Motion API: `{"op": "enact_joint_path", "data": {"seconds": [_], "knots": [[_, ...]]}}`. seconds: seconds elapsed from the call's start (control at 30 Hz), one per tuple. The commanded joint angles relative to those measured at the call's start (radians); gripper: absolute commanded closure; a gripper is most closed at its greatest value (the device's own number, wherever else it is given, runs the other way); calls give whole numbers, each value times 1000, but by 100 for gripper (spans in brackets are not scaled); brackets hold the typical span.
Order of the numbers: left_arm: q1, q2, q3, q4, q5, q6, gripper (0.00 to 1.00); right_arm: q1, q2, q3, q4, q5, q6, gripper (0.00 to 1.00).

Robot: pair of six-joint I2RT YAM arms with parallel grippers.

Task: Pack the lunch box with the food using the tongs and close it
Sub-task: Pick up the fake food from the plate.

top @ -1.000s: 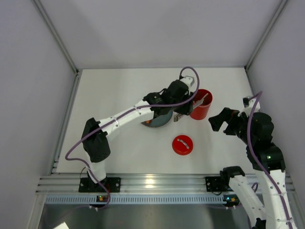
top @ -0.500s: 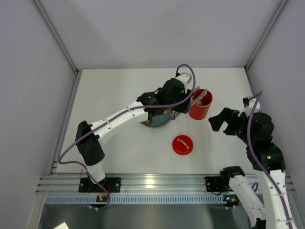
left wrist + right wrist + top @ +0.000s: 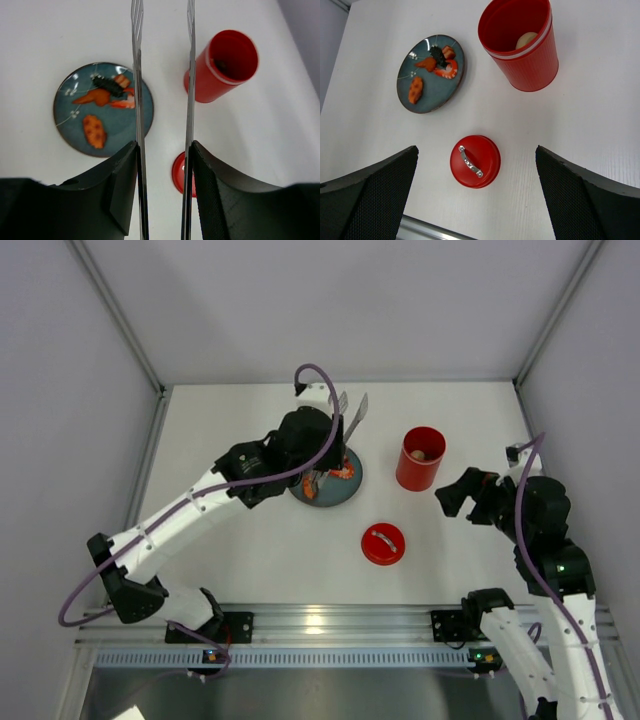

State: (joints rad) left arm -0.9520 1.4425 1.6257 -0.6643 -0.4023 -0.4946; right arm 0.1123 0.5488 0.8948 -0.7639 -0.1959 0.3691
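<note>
one red lunch box [image 3: 525, 65] holds one beige piece [image 3: 526, 40]. one plate [image 3: 432, 93] holds orange and dark food [image 3: 416, 90]. left gripper [image 3: 164, 150] squeezes one tongs [image 3: 136, 75]; right gripper [image 3: 476, 149] gapes wide, empty.

Soft, even light is flooding the white counter [image 3: 450, 410], casting faint shadows. Glare is shining off the rail [image 3: 318, 619] at 6 o'clock. The right pincer's fingers [image 3: 365, 195] are showing sharp.

No legible text, label, brand or number anywhere
</note>
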Motion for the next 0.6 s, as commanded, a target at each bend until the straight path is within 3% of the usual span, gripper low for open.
{"op": "enact_joint_path", "data": {"seconds": [0.0, 0.37, 0.57], "knots": [[-2, -33, -53, -199, -168, -88, 49, -10, -7, -11, 60, -22, 11, 1], [-1, -136, -374, -196, -139, -185, 49, -8, -3, -43, 86, -37, 14, 0], [1, -126, -432, -176, -116, -197, 49, -10, -3, -50, 94, -39, 14, 1]]}}
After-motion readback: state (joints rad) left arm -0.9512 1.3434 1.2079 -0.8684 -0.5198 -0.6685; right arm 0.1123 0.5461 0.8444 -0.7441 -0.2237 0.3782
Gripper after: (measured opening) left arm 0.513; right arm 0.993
